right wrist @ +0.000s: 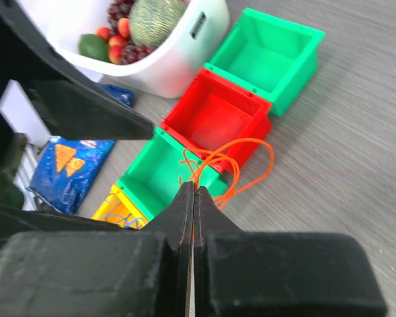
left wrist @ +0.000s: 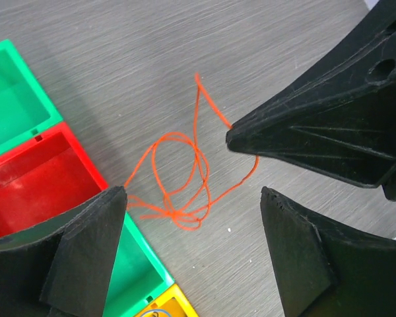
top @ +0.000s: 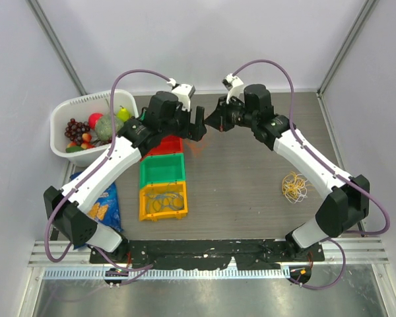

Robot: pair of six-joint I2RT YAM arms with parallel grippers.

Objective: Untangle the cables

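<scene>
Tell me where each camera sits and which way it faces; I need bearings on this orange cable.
Top external: fixed above and behind the bases, looking down at the table; both arms, left end effector and right end effector show.
Left wrist: on the left arm, looking down at the orange cable; its open fingers frame it.
Right wrist: on the right arm, facing the red bin and fruit basket; its shut fingers show.
Shared: both wrist views show the orange cable pinched by the right end effector.

table [top: 251,165]: white basket [top: 63,116], red bin [top: 167,146], green bin [top: 162,173], yellow bin [top: 143,206], snack bag [top: 105,202], yellow-white cable tangle [top: 294,187]
</scene>
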